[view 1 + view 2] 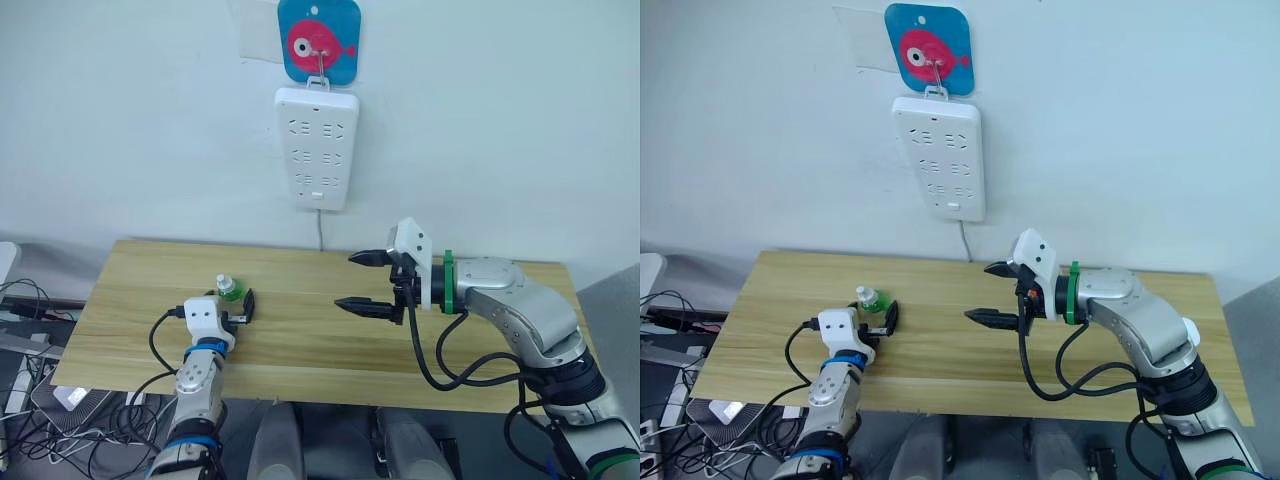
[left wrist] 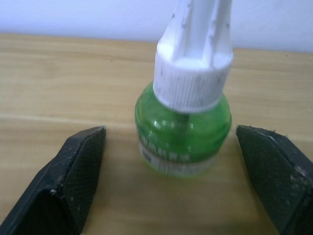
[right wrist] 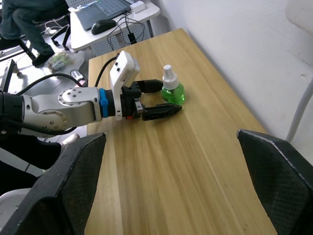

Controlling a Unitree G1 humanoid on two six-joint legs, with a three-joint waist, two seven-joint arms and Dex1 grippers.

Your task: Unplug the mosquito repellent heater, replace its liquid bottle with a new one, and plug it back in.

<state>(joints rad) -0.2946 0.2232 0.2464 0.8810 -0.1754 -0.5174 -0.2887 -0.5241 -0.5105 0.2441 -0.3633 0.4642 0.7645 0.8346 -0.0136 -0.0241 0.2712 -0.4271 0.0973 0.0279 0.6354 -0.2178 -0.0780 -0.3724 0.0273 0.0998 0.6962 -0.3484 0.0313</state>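
One capped bottle point(image 2: 182, 132), upright.

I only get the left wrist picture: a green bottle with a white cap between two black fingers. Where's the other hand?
Observer: The right hand is up above the middle of the table, open and holding nothing.
Operator: Is my hand grabbing the bottle?
Observer: No. The left hand is open, with the bottle standing between its fingers.
Operator: What's on the wall?
Observer: A white power strip hangs from a hook on a blue fish plaque, above the table's far edge.
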